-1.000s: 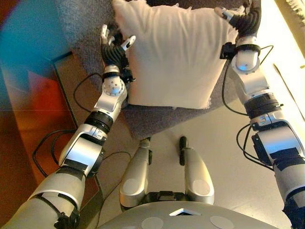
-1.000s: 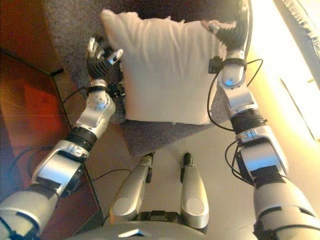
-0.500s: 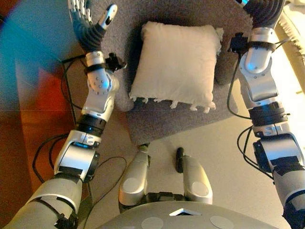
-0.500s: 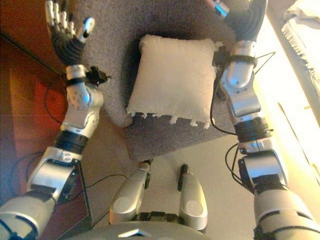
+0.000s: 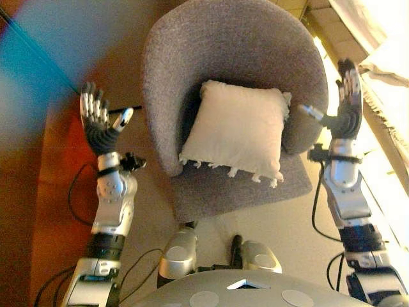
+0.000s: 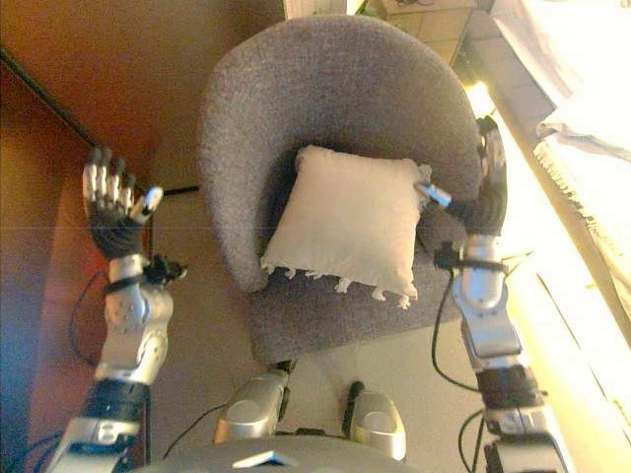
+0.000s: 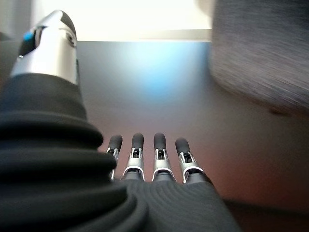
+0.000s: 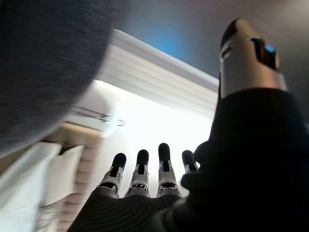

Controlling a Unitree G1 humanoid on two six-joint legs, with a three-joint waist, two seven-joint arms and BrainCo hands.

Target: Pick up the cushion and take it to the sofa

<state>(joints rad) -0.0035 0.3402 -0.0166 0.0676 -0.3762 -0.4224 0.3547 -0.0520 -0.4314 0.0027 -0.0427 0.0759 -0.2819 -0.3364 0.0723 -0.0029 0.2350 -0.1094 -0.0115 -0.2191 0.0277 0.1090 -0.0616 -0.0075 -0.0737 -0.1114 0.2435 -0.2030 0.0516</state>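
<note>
Left eye view shows the delivery step looking finished: the cream cushion [image 5: 234, 131] rests on the seat of the grey sofa [image 5: 233, 54], leaning against its backrest, while the left hand [image 5: 97, 121] hangs well clear of the sofa's left side and the right hand [image 5: 345, 109] just off its right arm, both with fingers straight, spread and holding nothing. A second ago both hands were pressed against the cushion's sides; since then they have let go and drawn apart, so the next move seems merely to lower the arms.
</note>
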